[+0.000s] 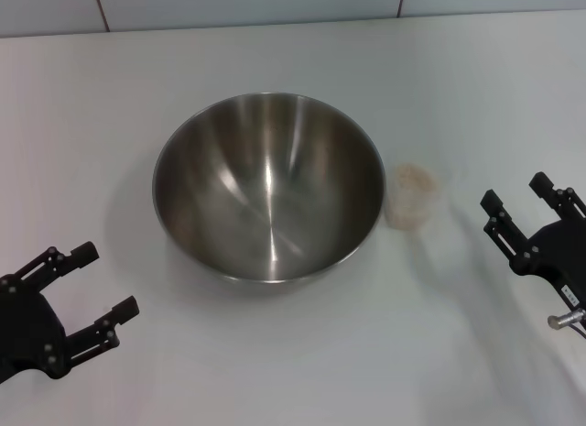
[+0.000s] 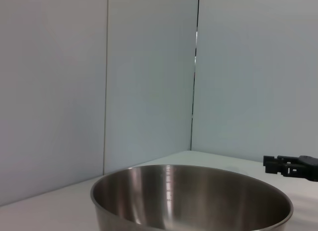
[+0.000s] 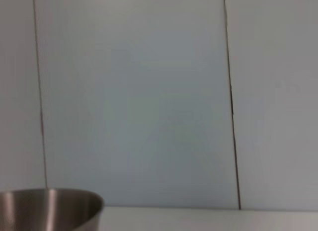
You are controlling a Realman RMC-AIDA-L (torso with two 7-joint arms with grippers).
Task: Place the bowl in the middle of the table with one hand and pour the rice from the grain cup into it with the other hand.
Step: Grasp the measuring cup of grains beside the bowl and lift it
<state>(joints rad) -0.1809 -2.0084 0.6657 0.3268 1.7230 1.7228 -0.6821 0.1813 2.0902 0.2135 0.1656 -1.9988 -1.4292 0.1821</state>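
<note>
Left hand point(image 1: 92, 284) and right hand point(image 1: 520, 203) both spread, empty, flanking bowl point(image 1: 268, 184); grain cup point(image 1: 411, 196) just beside its rim.

A pale grey-blue panelled wall point(image 2: 149, 77) rises behind the work surface, split by thin dark vertical seams point(image 3: 230, 92). Lighting is soft and even, throwing only faint shadows.

Item count: one bowl point(image 1: 268, 188), stainless steel, on one white table point(image 1: 293, 69). One grain cup point(image 1: 411, 195), translucent, holding one small quantity of rice point(image 1: 413, 178). Two black grippers: one left gripper point(image 1: 92, 293) and one right gripper point(image 1: 517, 195), each with two fingers. Total of separate loose objects on the tabletop: two
</note>
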